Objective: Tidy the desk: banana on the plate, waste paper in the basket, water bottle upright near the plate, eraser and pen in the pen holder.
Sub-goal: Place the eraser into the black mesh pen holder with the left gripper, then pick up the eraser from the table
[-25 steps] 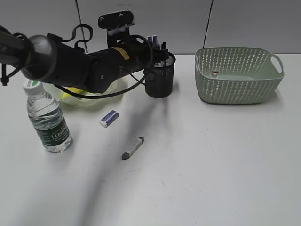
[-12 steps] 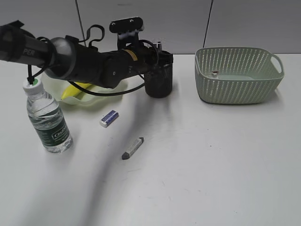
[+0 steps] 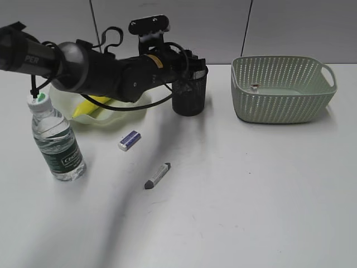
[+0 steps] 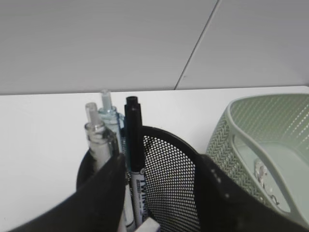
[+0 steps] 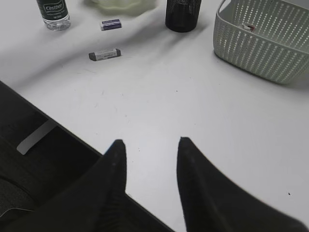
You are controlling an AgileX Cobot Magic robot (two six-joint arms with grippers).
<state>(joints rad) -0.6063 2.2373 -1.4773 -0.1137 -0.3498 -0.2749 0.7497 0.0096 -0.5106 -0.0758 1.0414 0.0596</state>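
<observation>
My left gripper [image 3: 188, 67] hangs at the rim of the black mesh pen holder [image 3: 189, 97], jaws apart and straddling its wall. In the left wrist view, several pens stand in the holder [image 4: 178, 183], among them a black marker [image 4: 133, 140] just beside my left finger [image 4: 104, 193]. Neither finger pinches it. A blue-and-white eraser [image 3: 129, 140] lies on the desk [image 3: 240, 184]. The banana [image 3: 89, 107] lies on the pale green plate [image 3: 136, 106]. The water bottle [image 3: 56, 139] stands upright. Waste paper [image 3: 254, 86] sits in the basket [image 3: 281, 109]. My right gripper [image 5: 149, 142] is open and empty.
A grey-and-white stick-shaped piece [image 3: 157, 175] lies on the desk in front of the eraser. My right gripper hovers over the desk's near edge [image 5: 72, 116], far from the objects. The basket [image 4: 241, 125] stands close to the right of the pen holder.
My left arm has moved only slightly at the pen holder, and its jaws have spread apart. The other objects have not moved.
</observation>
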